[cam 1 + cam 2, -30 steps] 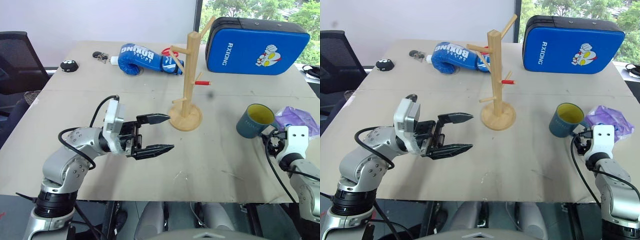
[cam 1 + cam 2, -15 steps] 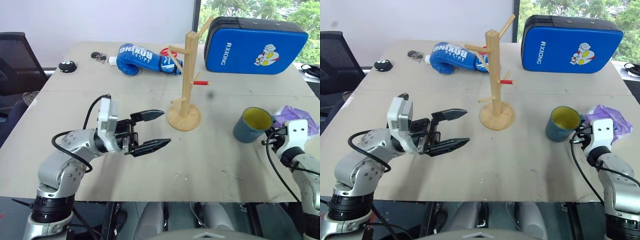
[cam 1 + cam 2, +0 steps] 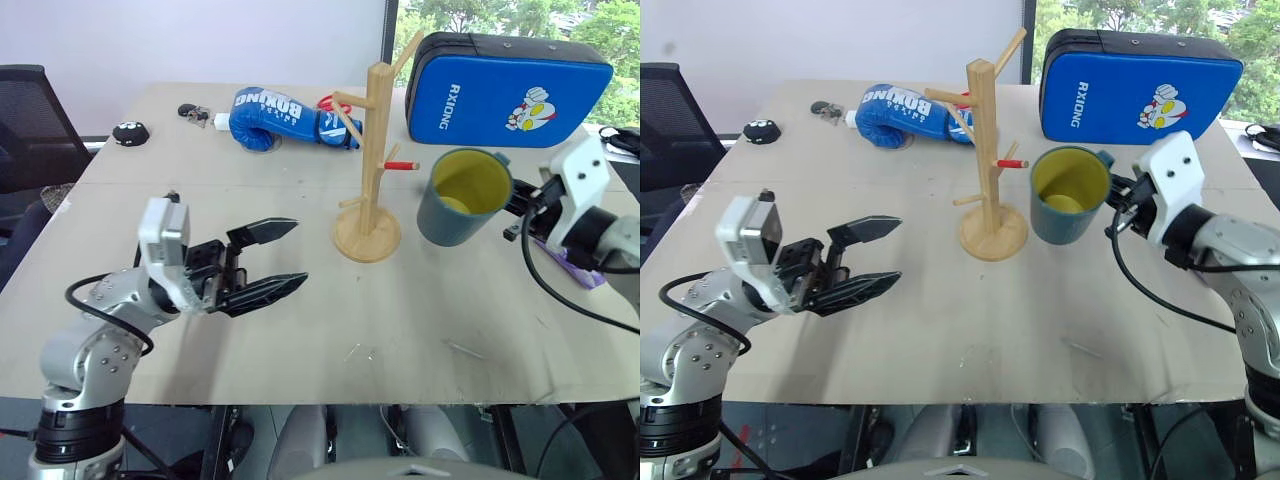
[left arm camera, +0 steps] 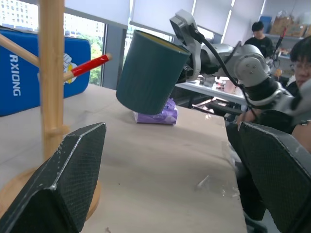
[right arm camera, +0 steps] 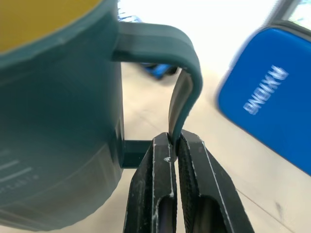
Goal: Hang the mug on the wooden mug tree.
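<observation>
The teal-blue mug (image 3: 462, 198) with a yellow inside hangs in the air just right of the wooden mug tree (image 3: 372, 150), tilted, mouth up and toward me. My right gripper (image 5: 173, 145) is shut on the mug's loop handle (image 5: 181, 77), seen also from the head at the mug's right side (image 3: 518, 203). The mug tree stands on its round base (image 3: 367, 238) mid-table, its red-tipped peg (image 3: 401, 165) pointing at the mug. My left gripper (image 3: 272, 262) stands open over the table to the tree's left, nothing between its fingers.
A blue boxing glove (image 3: 285, 112) and small dark items (image 3: 133, 131) lie at the table's back left. A blue kick pad (image 3: 510, 91) stands at the back right. A purple tissue pack (image 4: 158, 114) lies on the table's right side. People sit beyond the table's right end (image 4: 301, 63).
My right gripper has lifted the mug off the table by its handle and carried it left, up next to the tree. My left gripper has drawn a little to the left.
</observation>
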